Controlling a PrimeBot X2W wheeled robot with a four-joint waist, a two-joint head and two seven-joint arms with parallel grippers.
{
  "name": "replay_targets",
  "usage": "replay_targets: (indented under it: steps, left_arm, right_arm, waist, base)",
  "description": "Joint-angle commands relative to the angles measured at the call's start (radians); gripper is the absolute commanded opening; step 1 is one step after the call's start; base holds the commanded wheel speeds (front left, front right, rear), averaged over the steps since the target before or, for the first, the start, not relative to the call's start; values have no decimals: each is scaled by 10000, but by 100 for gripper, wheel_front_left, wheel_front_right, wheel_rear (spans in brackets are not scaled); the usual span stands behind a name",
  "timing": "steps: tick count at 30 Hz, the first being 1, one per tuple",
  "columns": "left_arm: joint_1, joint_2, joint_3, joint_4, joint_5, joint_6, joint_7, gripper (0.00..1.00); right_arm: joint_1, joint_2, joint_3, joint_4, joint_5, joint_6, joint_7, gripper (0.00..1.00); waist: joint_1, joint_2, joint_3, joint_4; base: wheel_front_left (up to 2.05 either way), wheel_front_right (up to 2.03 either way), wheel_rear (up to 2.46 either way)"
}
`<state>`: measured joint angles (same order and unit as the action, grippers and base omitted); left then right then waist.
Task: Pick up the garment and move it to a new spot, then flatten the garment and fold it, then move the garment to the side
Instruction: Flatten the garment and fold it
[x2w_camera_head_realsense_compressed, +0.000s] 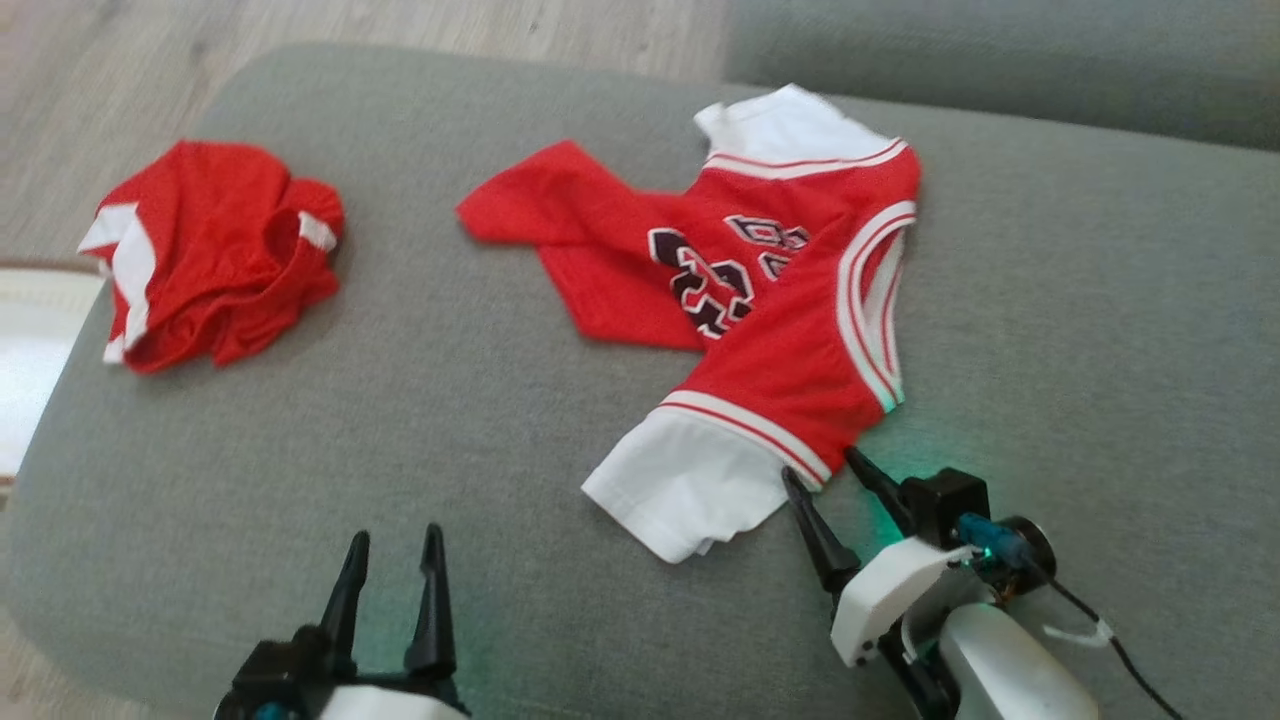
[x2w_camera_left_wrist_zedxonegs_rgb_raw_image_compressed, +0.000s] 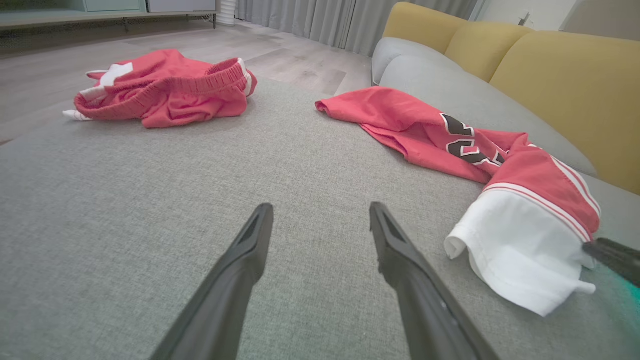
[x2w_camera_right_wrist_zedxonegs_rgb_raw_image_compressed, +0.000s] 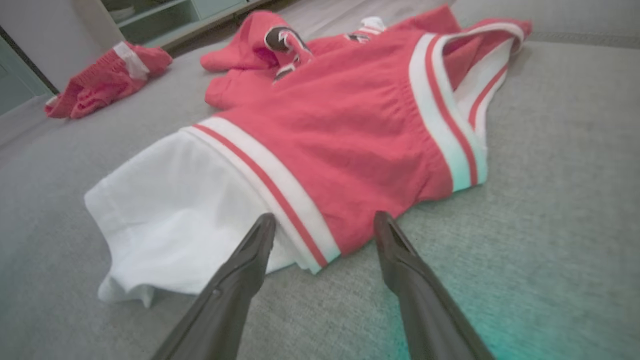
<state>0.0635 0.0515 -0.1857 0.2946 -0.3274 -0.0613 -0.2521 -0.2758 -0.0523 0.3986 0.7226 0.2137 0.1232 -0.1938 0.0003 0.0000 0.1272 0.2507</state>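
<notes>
1. Lying rumpled on the grey seat cushion (x2w_camera_head_realsense_compressed: 450, 450), the red jersey (x2w_camera_head_realsense_compressed: 780, 300) sits right of centre in the head view. It is folded over itself, so the dark number on its chest is partly hidden and cannot be read whole.
2. One white sleeve (x2w_camera_head_realsense_compressed: 690, 490) points toward the robot. The far sleeve (x2w_camera_head_realsense_compressed: 780, 125) lies uncovered beyond the red cloth.
3. The right gripper (x2w_camera_head_realsense_compressed: 821, 465) has its two fingers spread apart, one tip on each side of the striped band where the near sleeve meets the red. Whether either tip touches the cloth cannot be told.
4. The left gripper (x2w_camera_head_realsense_compressed: 395, 535) hangs over bare cushion, well apart from the jersey, with its fingers apart and nothing between them. Its body is cut off by the bottom edge of the head view.
5. Red shorts (x2w_camera_head_realsense_compressed: 215, 260) lie bunched near the cushion's far left corner, their shape hard to make out.
6. In the left wrist view, one dark finger of the right gripper pokes in at the right edge, with the rest cut off.
</notes>
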Motion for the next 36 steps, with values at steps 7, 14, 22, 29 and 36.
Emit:
replay_targets:
  steps: [7, 14, 22, 29, 36]
  left_arm:
    - [-741, -12, 96, -284, -227, 77, -97, 100]
    - [-1030, -12, 154, -279, -240, -28, -97, 100]
    - [-1367, -12, -255, -204, -338, -148, -97, 100]
    - [-1575, -12, -576, -76, -418, -129, -97, 100]
    - [-1633, -12, -641, 104, -444, -126, -97, 100]
  right_arm:
    - [-733, 20, 18, 595, -498, 75, -42, 31]
    - [-817, -243, -640, 1054, -890, 75, -395, 0]
    - [-476, -1593, -2075, 966, -941, 75, -602, 0]
    - [-392, -2100, -2898, 538, -981, 75, -642, 94]
    - [-284, -1697, -2559, -1418, -609, 75, -674, 100]
  waist:
    - [-3, 0, 536, 313]
    - [-3, 0, 504, -286]
    - [-3, 0, 328, -1443]
    - [-3, 0, 274, -2121]
    - [-3, 0, 302, -2454]
  base:
    - [0, 0, 0]
    - [0, 0, 0]
    - [0, 0, 0]
    - [0, 0, 0]
    - [0, 0, 0]
